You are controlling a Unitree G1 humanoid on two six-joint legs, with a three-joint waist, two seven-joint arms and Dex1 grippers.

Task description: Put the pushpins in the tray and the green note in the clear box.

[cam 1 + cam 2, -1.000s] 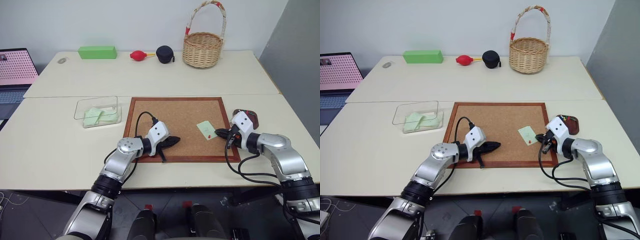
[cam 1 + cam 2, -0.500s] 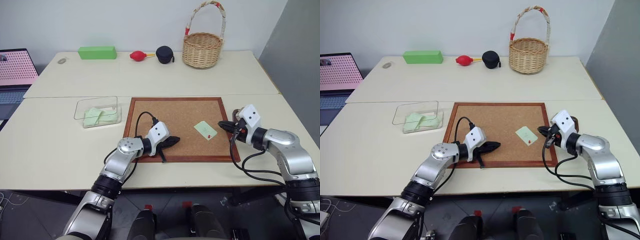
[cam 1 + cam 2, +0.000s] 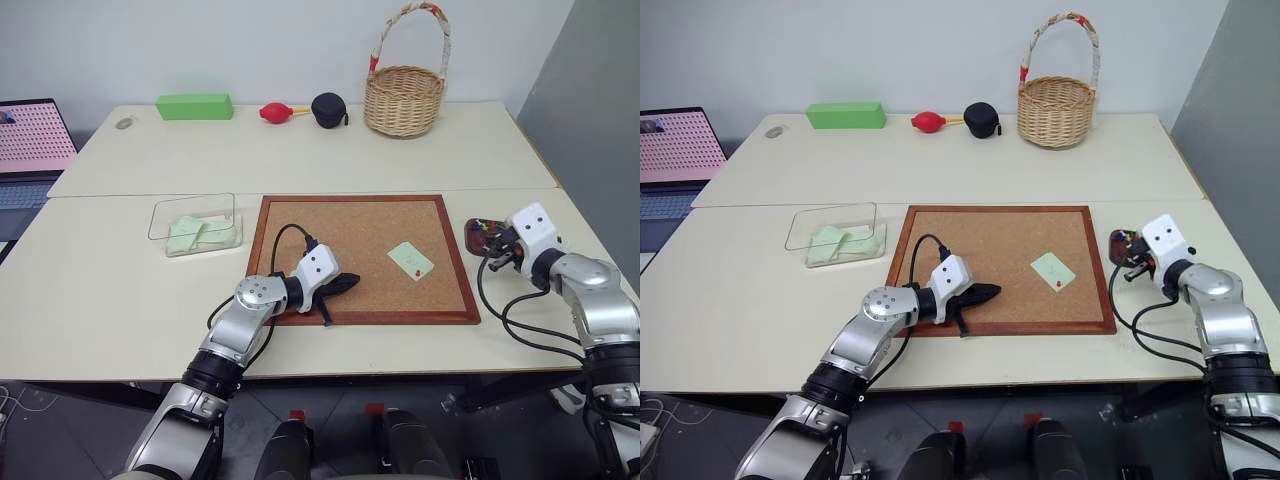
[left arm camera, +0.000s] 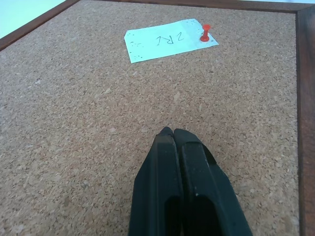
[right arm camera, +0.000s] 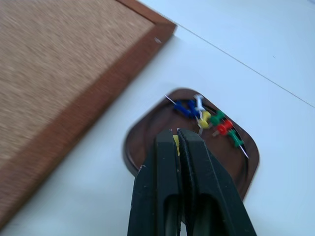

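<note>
Right now your right hand (image 5: 177, 132) hangs just over the tray (image 5: 147, 132), at about 3 o'clock from the cork board (image 3: 340, 225). Its fingers are pressed together on a yellowish pushpin (image 5: 175, 142), of which only a sliver shows between the tips. It sits there, I judge, so the pin can drop among the coloured pins (image 5: 211, 120) already lying in the dish.

Your left hand (image 4: 172, 133) rests low on the cork near the board's 7 o'clock corner, fingers fully together and holding nothing. It points toward the green note (image 4: 165, 40), well apart from it, probably waiting its turn.

That note lies flat on the board, right of centre, and a red pushpin (image 4: 205, 33) stands upright through one corner. So the note is likely unmovable until that pin comes out. The clear box (image 3: 160, 215) sits on the counter just beside the board at 9 o'clock, with pale green slips (image 3: 195, 233) already inside.

You have two pale counters pushed together. Along the far one stand a green block (image 3: 195, 104), a red bulb (image 3: 272, 110), a black pouch (image 3: 330, 108) and a wicker basket (image 3: 404, 98), against a plain wall, with a laptop (image 3: 30, 140) at 10 o'clock.
</note>
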